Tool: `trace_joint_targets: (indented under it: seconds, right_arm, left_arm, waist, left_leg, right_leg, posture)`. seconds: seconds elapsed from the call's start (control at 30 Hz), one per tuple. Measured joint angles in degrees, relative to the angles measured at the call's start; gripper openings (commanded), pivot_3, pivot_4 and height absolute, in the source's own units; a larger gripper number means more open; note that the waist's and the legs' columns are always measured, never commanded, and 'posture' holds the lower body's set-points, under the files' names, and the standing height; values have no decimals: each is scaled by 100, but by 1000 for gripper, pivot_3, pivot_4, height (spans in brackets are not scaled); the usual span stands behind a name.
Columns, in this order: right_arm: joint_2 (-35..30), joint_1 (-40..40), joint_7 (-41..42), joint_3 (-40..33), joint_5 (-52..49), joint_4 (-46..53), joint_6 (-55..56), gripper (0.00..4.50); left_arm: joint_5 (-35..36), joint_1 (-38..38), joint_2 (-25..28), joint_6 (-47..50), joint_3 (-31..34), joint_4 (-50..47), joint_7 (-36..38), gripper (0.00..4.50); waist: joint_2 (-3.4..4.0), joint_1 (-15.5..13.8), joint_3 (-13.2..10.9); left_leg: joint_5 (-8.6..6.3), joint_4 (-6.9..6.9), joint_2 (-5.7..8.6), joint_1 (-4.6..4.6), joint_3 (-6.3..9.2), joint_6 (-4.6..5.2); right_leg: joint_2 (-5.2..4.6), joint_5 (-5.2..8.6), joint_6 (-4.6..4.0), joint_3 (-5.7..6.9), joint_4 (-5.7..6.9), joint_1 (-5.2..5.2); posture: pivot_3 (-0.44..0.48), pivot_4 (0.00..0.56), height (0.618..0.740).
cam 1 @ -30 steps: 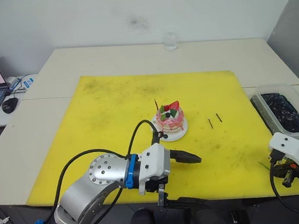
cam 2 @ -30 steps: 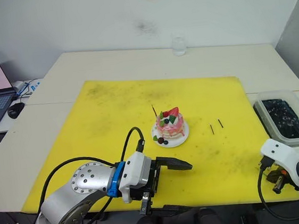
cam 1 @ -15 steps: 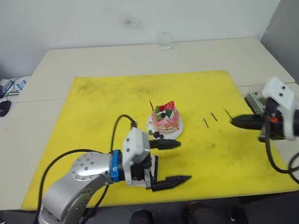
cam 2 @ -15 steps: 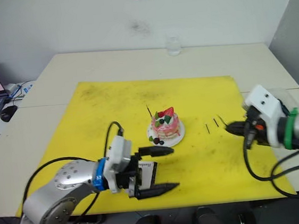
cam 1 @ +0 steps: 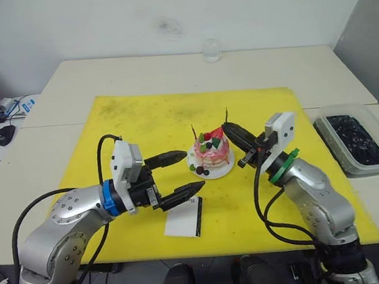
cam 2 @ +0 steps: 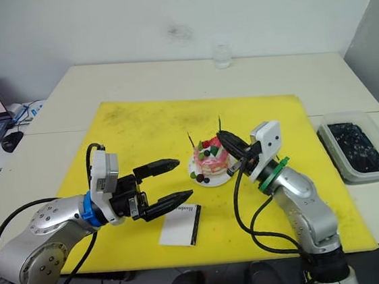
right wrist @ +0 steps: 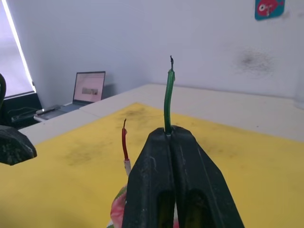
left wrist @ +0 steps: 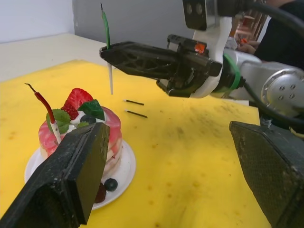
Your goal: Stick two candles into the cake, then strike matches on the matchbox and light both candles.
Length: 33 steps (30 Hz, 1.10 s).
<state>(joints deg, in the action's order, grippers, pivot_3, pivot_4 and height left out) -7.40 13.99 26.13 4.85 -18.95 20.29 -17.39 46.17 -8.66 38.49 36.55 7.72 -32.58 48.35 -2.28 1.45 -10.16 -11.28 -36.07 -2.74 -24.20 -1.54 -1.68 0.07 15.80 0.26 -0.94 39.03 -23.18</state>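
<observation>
Right gripper (cam 1: 230,127) pinches the thin, snappable green candle (left wrist: 105,24) mid-shaft above the soft cake (cam 1: 211,154), left gripper (cam 1: 181,175) wide open, empty.

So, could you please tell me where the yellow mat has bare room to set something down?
The yellow mat is bare at its far-left stretch behind the open left gripper. It is crowded around the pink cake, where the right gripper holds a green candle, and by the white matchbox.

Bright, even indoor lighting; soft faint shadows; window glare in right wrist view; near fingers blurred.
</observation>
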Motion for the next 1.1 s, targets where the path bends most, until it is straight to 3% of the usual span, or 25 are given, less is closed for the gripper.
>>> trace_joint_targets:
  seconds: [0.3,1.1]
  right_arm:
    - [166,18,-28,87,384,-937,963,15]
    - [213,-361,-134,320,692,-1246,1352,15]
  left_arm:
    - [13,-108,74,1,7,145,82,4500]
    - [-95,-216,108,16,-274,143,90,4500]
  waist:
    - [1,3,0]
    - [2,6,3]
  left_leg:
    - [0,3,-4,4,-4,0]
    - [0,3,-4,13,-5,-1]
  right_leg:
    - [0,1,-2,-6,0,0]
    - [-4,1,-3,-7,3,5]
  posture:
    - [0,150,740]
    - [0,150,740]
